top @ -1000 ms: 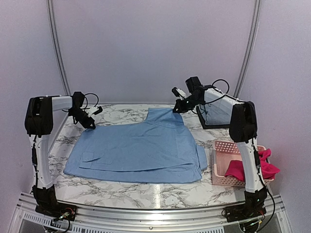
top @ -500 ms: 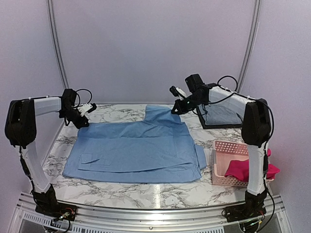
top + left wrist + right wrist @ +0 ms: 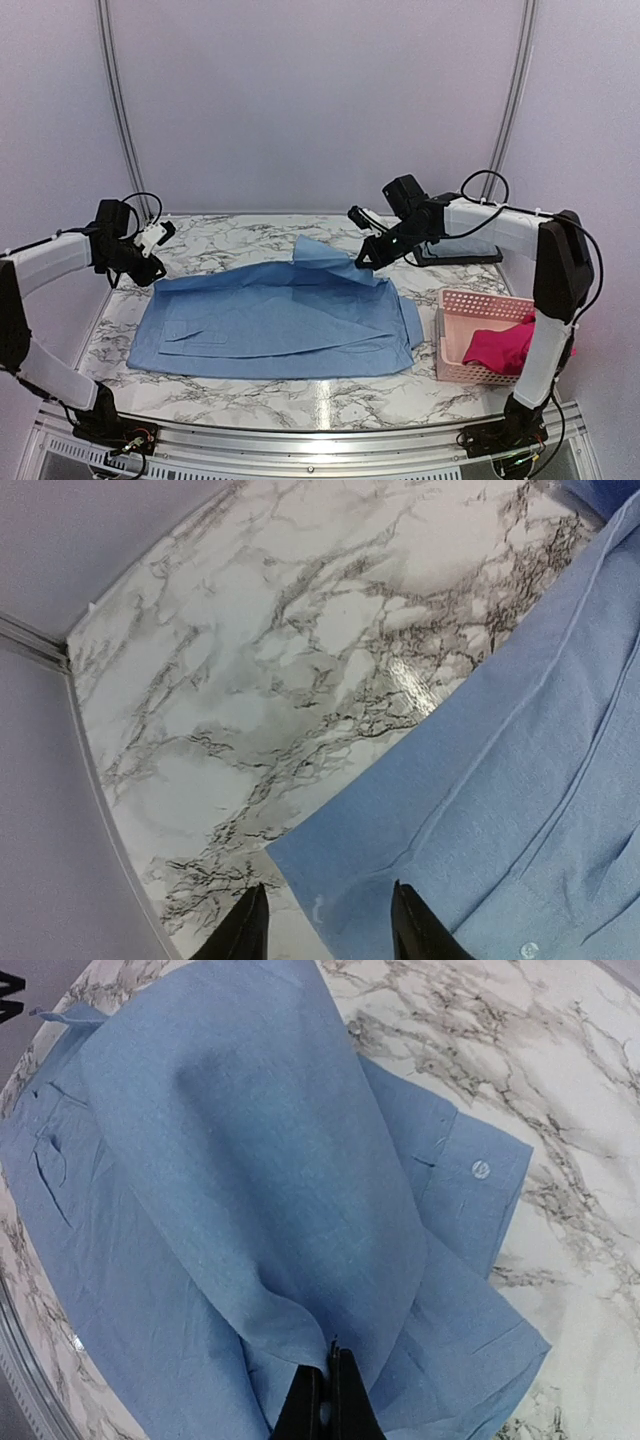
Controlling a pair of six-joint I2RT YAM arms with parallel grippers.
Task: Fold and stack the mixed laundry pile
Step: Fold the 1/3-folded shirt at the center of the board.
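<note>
The light blue shirt [image 3: 280,320] lies spread flat across the marble table, and its far right part is lifted into a fold. My right gripper [image 3: 366,262] is shut on that raised edge; the right wrist view shows the shirt [image 3: 250,1160] draping down from the pinched tips of the gripper [image 3: 328,1375]. My left gripper [image 3: 141,268] hovers at the shirt's far left corner. In the left wrist view this gripper [image 3: 328,920] stands open, and the corner of the shirt [image 3: 520,780] lies flat on the table between and below the fingers. The magenta-red garment [image 3: 505,345] sits bunched in the basket.
A pink lattice basket [image 3: 458,300] stands at the table's right front. A flat dark tray [image 3: 462,258] lies behind it, under the right arm. Bare marble [image 3: 230,235] shows behind the shirt, and the table edge [image 3: 100,780] runs close to the left gripper.
My left gripper let go of the shirt's left corner, opened and swung out to the left. My right gripper carried its held edge toward the front, starting a fold.
</note>
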